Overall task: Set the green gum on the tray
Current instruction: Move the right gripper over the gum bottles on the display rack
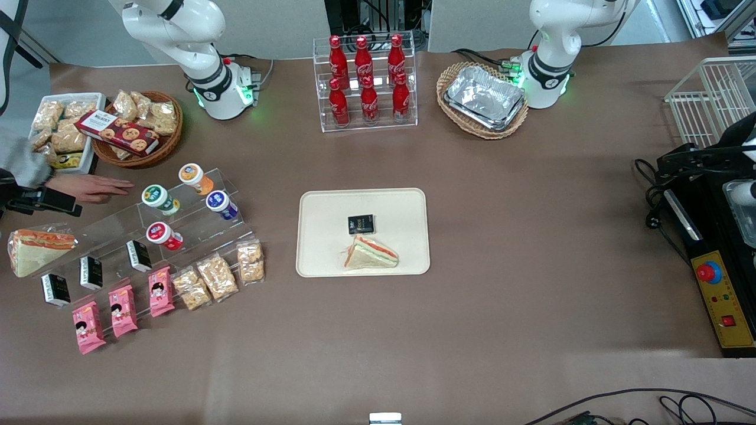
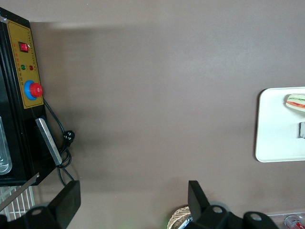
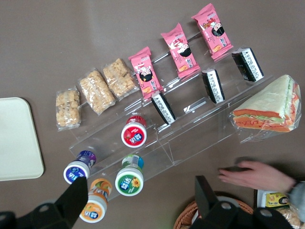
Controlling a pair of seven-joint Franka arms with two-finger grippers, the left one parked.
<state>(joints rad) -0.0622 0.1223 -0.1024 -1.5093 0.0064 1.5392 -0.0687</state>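
The green gum [image 1: 159,198] is a white canister with a green lid, lying on the upper step of a clear acrylic rack [image 1: 195,227]. It also shows in the right wrist view [image 3: 129,180]. The orange-lidded canister [image 1: 195,178] lies beside it, and the blue-lidded [image 1: 221,204] and red-lidded [image 1: 163,235] canisters lie nearer the front camera. The cream tray [image 1: 325,248] lies mid-table and holds a wrapped sandwich [image 1: 371,254] and a small black packet [image 1: 361,224]. My gripper [image 3: 138,205] hangs high above the rack, open and empty, with the green gum between its fingers in view.
A person's hand [image 1: 88,188] rests on the table beside the rack, close to the green gum. Pink snack packs [image 1: 123,310], rice-crisp bags [image 1: 216,276] and black packets [image 1: 91,272] line the rack's lower steps. A cola bottle rack [image 1: 366,79] and a foil-tray basket [image 1: 483,99] stand farther back.
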